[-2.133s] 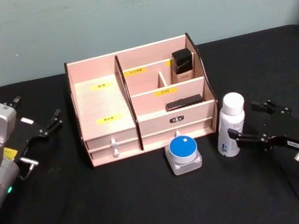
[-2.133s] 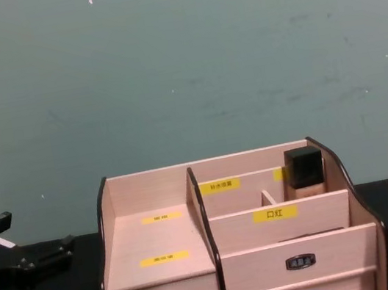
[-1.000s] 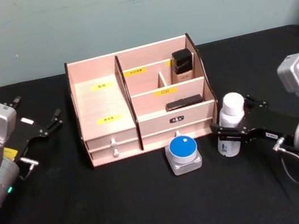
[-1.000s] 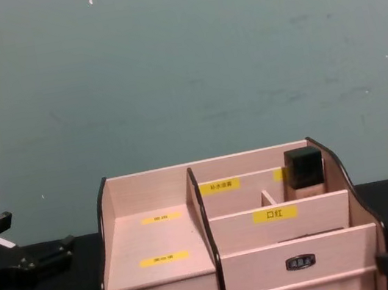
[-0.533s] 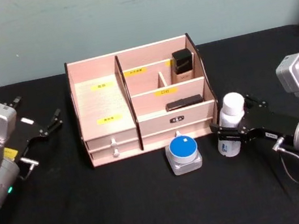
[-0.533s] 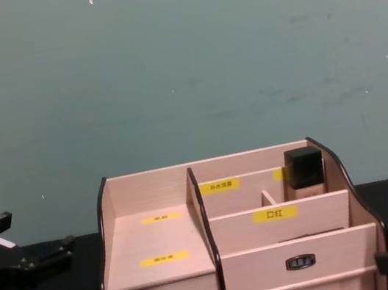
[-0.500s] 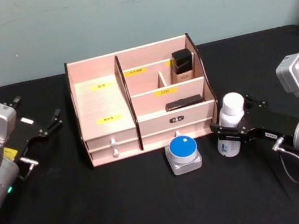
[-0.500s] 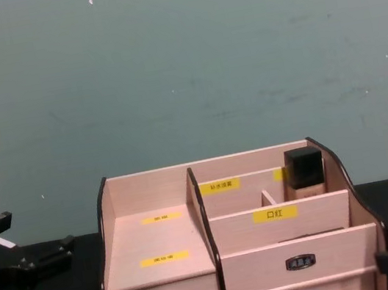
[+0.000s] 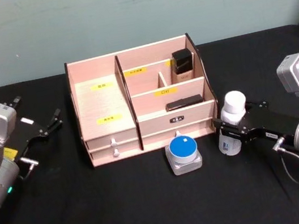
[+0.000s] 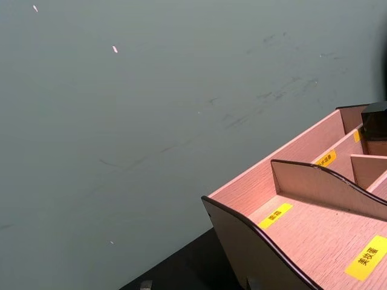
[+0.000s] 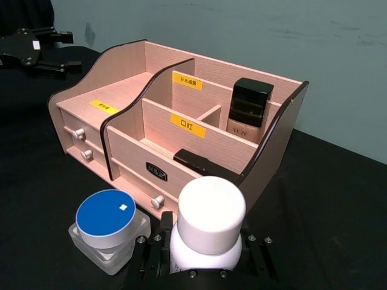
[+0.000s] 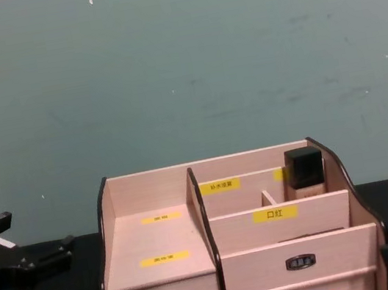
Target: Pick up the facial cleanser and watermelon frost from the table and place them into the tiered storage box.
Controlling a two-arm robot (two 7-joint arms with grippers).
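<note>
Black cloth covers the bench (image 9: pixel 127 219), and the box (image 9: pixel 145 53) stands at the centre of the head view with its back to the green wall (image 9: pixel 133 11). My right gripper (image 9: pixel 229 133) reaches in from the lower right of that frame and is clamped on the cleanser (image 9: pixel 232 102), one finger on each side of the white body below the cap. The cleanser stands upright just right of the box's front right corner. In the right wrist view its cap sits at the lower middle, with the jaws snug against the body on both sides. I cannot tell from here whether its base is on the cloth or barely off it. In the chest view the cleanser shows at the lower right edge, with the gripper's black bar across it under the cap.

The frost jar (image 9: pixel 183 151) sits on the bench, blue lid up, just in front of the box's right-hand drawers, left of the cleanser and apart from it.

My left gripper (image 9: pixel 56 120) is parked at the left of the head view, well apart from the box, fingers apart and holding nothing.

Inside the box, a black-capped bottle (image 9: pixel 183 66) stands in the back right compartment, and a dark flat item (image 9: pixel 184 102) lies in the tier in front of it.
</note>
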